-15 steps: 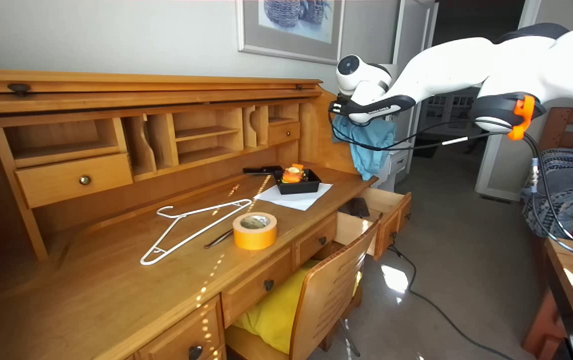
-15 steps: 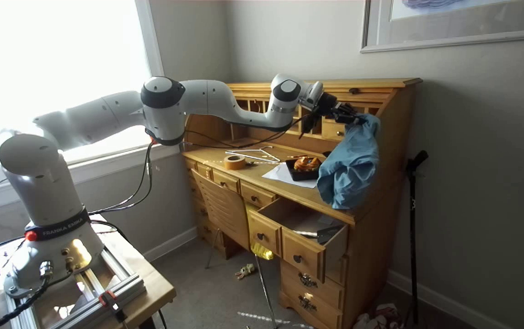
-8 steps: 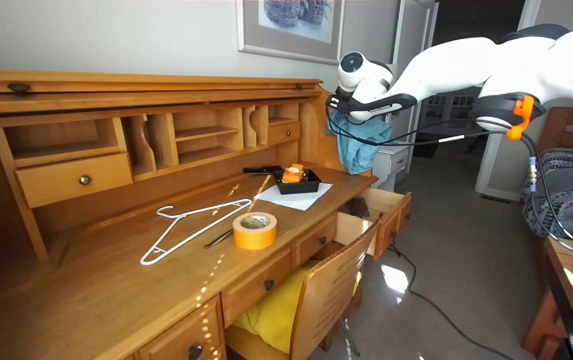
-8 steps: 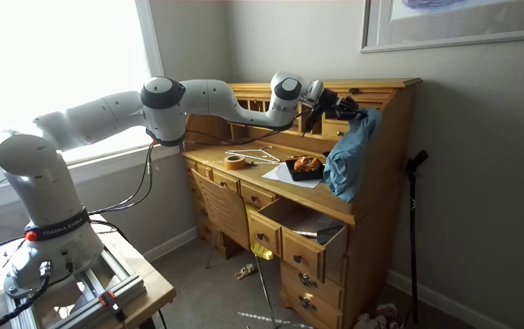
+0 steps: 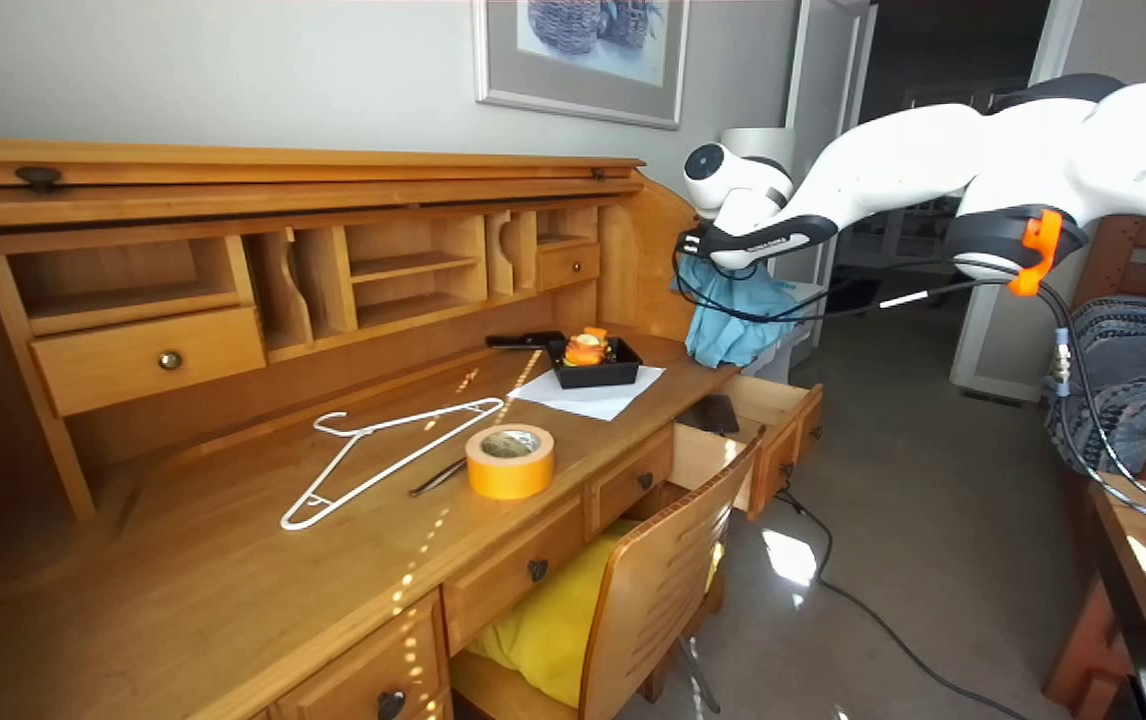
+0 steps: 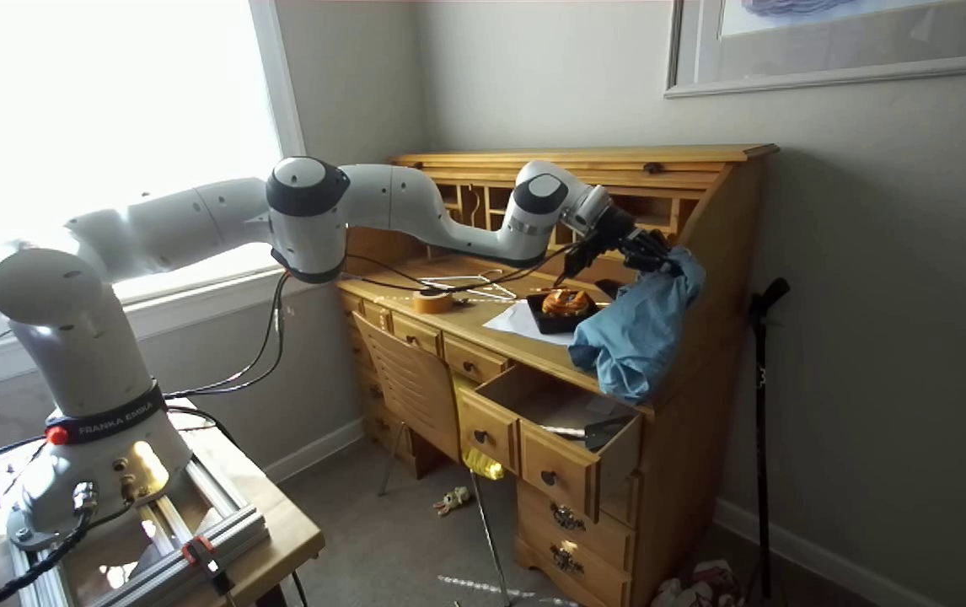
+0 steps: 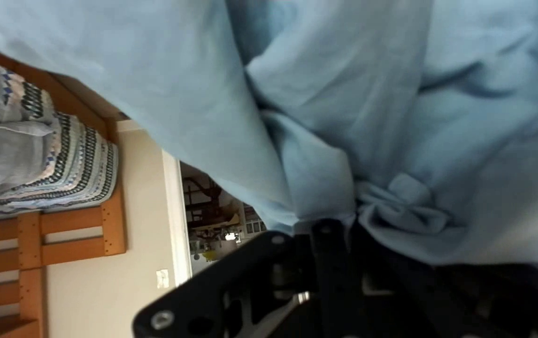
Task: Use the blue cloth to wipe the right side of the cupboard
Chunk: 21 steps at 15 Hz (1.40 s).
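Observation:
The cupboard is a wooden roll-top desk; its right side panel shows in both exterior views point(image 5: 655, 265) point(image 6: 694, 455). The blue cloth point(image 6: 639, 337) hangs bunched from my gripper point(image 6: 670, 263) at the inner face of that panel. Whether it presses on the panel or hangs just beside it, I cannot tell. Its lower end is over the desk top's front right corner. It also shows in an exterior view point(image 5: 733, 325), where the arm hides the fingers. In the wrist view the cloth point(image 7: 344, 94) fills the upper part, with its folds pinched between the shut fingers point(image 7: 327, 230).
A black tray with orange items point(image 6: 563, 308) stands on white paper point(image 6: 525, 320) close to the cloth. An open drawer point(image 6: 567, 405) juts out below. A hanger point(image 5: 383, 450) and orange tape point(image 5: 510, 462) lie on the desk top. A chair point(image 5: 668, 560) stands in front.
The gripper rose slightly at first and has since moved down along the right panel with the cloth. The cloth's lower end now spreads further over the desk's front corner. The grip is unchanged.

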Tool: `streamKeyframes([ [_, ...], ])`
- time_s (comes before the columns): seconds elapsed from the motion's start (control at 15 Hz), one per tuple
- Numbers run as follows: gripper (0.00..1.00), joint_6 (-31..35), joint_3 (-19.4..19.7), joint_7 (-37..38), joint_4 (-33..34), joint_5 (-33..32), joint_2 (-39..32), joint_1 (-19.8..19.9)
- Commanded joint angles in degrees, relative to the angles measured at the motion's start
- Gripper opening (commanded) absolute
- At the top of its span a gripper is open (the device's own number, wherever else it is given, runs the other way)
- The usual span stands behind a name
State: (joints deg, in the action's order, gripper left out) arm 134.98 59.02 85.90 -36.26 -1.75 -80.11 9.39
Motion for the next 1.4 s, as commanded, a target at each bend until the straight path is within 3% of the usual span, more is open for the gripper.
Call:
streamKeyframes([
  [0.0,0.01,-3.38,-1.86,-4.27,-0.84,0.01,-2.28,0.22],
  [0.27,0.01,-8.62,-3.21,-7.92,-1.48,-0.06,-3.29,-0.22],
  [0.53,0.01,-10.64,-3.04,-6.91,0.5,-0.13,-4.43,0.37],
  [1.07,0.01,-4.68,1.1,-2.02,5.51,-0.1,-1.1,0.69],
  [1.33,0.01,2.33,2.52,0.08,7.66,0.2,0.98,0.18],
])
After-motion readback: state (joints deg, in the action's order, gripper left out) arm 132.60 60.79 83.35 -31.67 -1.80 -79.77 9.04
